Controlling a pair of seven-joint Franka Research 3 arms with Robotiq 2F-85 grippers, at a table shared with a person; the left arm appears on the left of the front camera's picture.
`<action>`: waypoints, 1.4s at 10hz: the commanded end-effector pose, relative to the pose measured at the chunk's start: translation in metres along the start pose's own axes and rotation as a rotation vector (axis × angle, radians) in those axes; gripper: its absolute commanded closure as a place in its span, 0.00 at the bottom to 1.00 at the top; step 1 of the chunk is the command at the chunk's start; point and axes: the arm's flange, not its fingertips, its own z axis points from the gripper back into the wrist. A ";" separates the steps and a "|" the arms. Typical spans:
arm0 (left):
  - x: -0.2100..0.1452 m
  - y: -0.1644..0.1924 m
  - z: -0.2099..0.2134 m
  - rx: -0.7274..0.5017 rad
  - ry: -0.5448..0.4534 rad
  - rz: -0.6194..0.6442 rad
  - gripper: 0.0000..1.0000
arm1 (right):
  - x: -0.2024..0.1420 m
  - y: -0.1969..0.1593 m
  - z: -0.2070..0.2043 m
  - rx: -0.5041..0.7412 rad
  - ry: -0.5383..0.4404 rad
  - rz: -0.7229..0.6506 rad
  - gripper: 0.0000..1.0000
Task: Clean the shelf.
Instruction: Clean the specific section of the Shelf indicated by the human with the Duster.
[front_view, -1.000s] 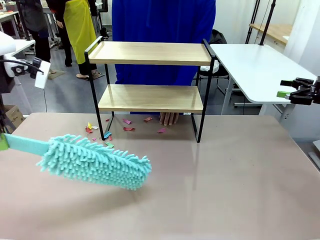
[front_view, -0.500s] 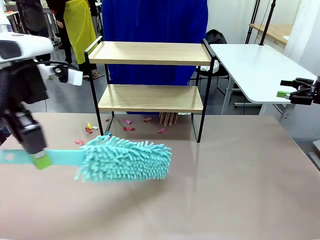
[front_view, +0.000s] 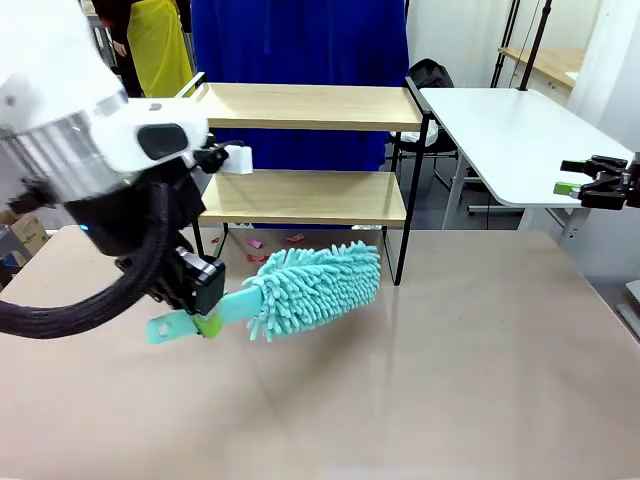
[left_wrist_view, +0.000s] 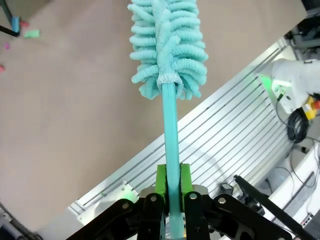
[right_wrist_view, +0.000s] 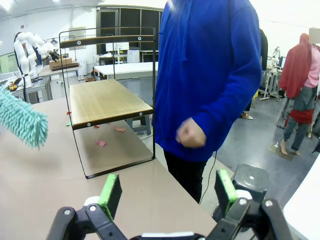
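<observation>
The shelf (front_view: 300, 105) is placed just beyond the duster (front_view: 318, 287), whose long axis is run straight out from the left gripper (front_view: 206, 322) toward the lower board (front_view: 300, 197). Its jaws are clamped on the handle. The right gripper (front_view: 570, 177), well apart, is held spread wide with nothing between its jaws.

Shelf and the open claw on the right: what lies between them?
Only bare table, seen in the right wrist view, separates the right gripper from the shelf.
</observation>
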 end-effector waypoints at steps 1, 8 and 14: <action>-0.009 0.002 0.011 -0.007 -0.007 -0.008 0.87 | 0.003 0.002 -0.001 0.001 -0.004 0.004 0.00; 0.028 -0.031 -0.046 0.015 -0.047 0.110 0.87 | 0.003 0.002 -0.001 0.001 -0.004 0.004 0.00; 0.090 -0.056 -0.131 -0.016 -0.240 0.380 0.87 | 0.003 0.002 -0.001 0.001 -0.004 0.004 0.00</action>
